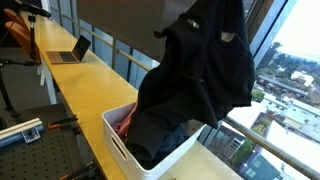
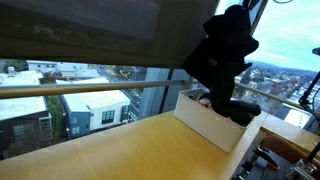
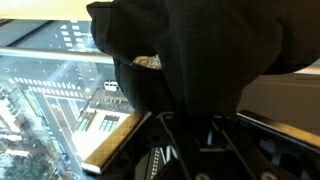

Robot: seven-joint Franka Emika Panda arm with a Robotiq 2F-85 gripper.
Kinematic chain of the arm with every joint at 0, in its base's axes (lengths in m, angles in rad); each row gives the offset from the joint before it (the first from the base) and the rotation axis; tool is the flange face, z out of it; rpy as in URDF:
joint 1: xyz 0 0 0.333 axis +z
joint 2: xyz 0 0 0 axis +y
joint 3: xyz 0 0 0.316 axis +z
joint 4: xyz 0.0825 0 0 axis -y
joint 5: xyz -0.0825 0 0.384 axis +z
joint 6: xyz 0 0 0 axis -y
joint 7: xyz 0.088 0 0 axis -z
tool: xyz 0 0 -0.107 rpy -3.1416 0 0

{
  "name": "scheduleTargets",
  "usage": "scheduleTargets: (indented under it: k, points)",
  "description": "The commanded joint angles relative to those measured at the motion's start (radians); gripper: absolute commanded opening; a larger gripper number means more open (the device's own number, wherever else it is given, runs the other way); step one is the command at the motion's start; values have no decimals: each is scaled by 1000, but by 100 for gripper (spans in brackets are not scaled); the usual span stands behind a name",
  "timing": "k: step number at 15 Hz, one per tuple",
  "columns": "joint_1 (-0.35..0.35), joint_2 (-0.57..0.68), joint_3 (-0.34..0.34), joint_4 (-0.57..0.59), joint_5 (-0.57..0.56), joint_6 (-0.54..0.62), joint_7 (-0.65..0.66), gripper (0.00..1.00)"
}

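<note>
Gripper (image 3: pixel 190 128): fingers buried under cloth in the wrist view; we judge it clamped on the black garment (image 1: pixel 200 60), which hangs from it.
Counter (image 1: pixel 85 95): long, wooden, running beside the window.
Black garment: hoisted high, its lower folds inside the bin.
White bin (image 1: pixel 125 152): on the counter.
Laptop (image 1: pixel 72 50): open, well apart.
Progress: we judge the garment mostly raised, not yet clear of the bin.
</note>
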Motion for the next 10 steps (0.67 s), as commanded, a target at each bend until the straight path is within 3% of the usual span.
scheduleTargets:
  k: [1,7,9,10]
  points:
    - [34,-121,12,-251,5,72,54,3]
    - [78,-247,3,-576,-17,144,188,3]
    - [80,-296,5,-686,-8,177,217,3]
    - [48,-319,39,-737,-7,191,231,3]
